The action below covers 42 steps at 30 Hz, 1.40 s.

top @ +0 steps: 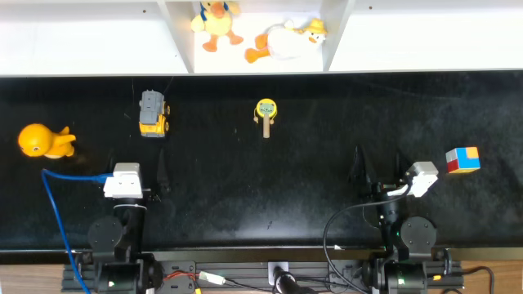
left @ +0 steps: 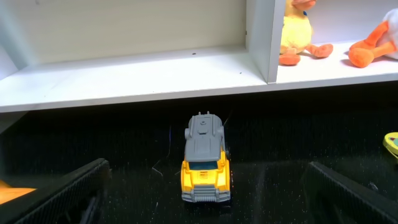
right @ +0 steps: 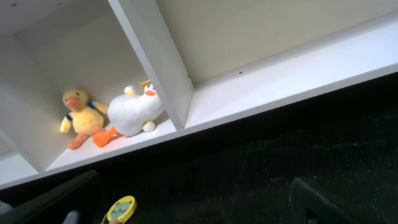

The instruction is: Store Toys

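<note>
A yellow and grey toy truck stands on the black table, nose toward my left gripper. That gripper is open, its fingers spread wide on either side, short of the truck. In the top view the truck is at the left, and an orange rubber duck sits at the far left. A round yellow-green toy with a handle lies mid-table, and a colourful cube is at the right. My right gripper is open, holding nothing, and faces the shelf.
A white shelf unit runs along the back of the table. Its middle compartment holds a yellow plush duck and a white plush duck. The compartments to either side hold nothing. A blue cable trails by the left arm.
</note>
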Tool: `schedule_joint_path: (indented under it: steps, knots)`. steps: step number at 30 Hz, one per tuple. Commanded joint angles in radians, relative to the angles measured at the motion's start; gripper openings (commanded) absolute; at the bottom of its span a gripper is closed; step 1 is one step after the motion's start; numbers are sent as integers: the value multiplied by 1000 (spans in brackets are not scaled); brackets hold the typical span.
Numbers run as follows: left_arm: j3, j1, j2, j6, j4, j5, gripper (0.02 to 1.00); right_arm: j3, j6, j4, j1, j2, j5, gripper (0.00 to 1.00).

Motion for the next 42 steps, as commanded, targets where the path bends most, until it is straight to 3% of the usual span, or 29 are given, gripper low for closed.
schedule_joint_path:
  steps: [1,25,29,35,42]
  knots:
    - [-3,-8,-12,-10,-3,-8,998,-13,0,5,7,-8,5,996]
    - [-3,-8,-12,35,6,-39,998,-13,0,5,7,-8,5,996]
    - [-3,-8,-12,33,52,-2,998,-13,0,5,7,-8,5,996]
    - [55,-8,-8,-56,-3,-5,996,-13,0,5,7,-8,5,996]
    - [407,-6,170,-56,-276,-161,998,-13,0,5,7,-8,5,996]
